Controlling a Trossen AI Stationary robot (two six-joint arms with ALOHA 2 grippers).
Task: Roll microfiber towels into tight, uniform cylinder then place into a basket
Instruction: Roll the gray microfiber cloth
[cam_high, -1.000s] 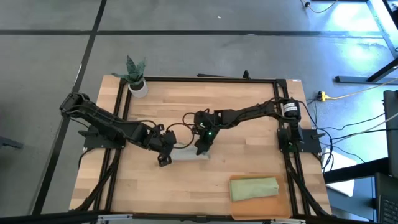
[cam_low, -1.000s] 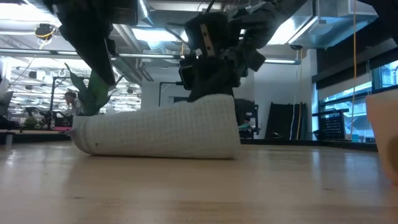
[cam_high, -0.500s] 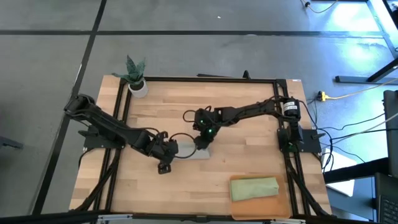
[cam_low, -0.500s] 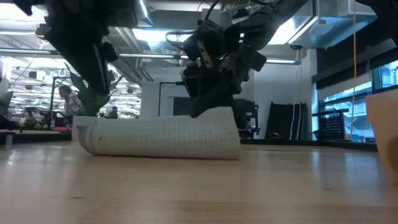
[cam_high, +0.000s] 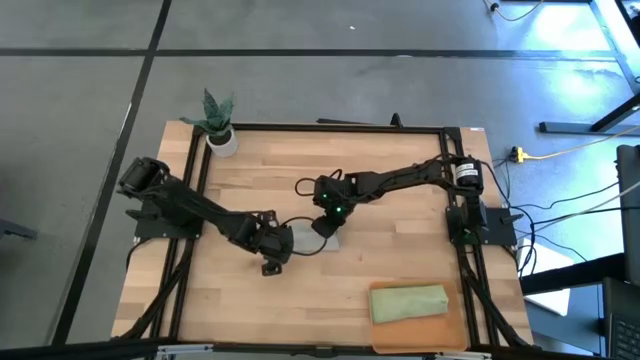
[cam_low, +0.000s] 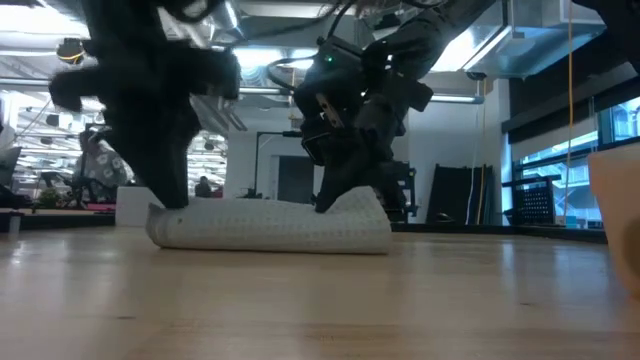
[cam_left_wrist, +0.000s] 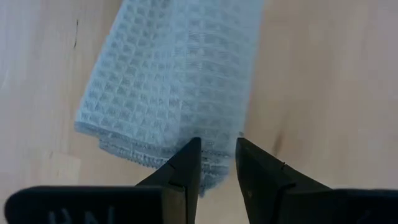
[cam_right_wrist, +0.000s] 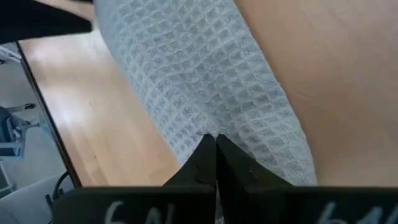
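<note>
From above, the green towel (cam_high: 408, 303) already lies rolled in the basket (cam_high: 385, 338), which sits at the tabletop (cam_high: 400, 240) corner nearest the right arm's base. That half looks done. The grey towel (cam_high: 305, 240) is still out near the middle of the tabletop, well apart from the basket, with both arms over it. The left gripper (cam_high: 277, 251) is at the towel end farther from the basket, the right gripper (cam_high: 327, 222) at the nearer end. Bare wood runs from the grey towel to the basket, so the carry path looks open. The plant pot (cam_high: 222, 141) stands at the far corner, out of the way.

At tabletop height, the grey towel (cam_low: 270, 222) lies as a low roll, rather flattened, so I judge it not yet a tight cylinder. Both arms come down onto its two ends.

In the left wrist view, the left gripper (cam_left_wrist: 217, 163) has its jaws slightly parted at the towel's (cam_left_wrist: 174, 87) hemmed end, seeming to straddle its edge; whether they pinch it I cannot tell.

In the right wrist view, the right gripper (cam_right_wrist: 216, 155) has its jaws fully closed, tips pressed against the towel (cam_right_wrist: 211, 87); a pinched fold is not visible.

Left to do: finish the grey roll and put it in the basket beside the green one.
</note>
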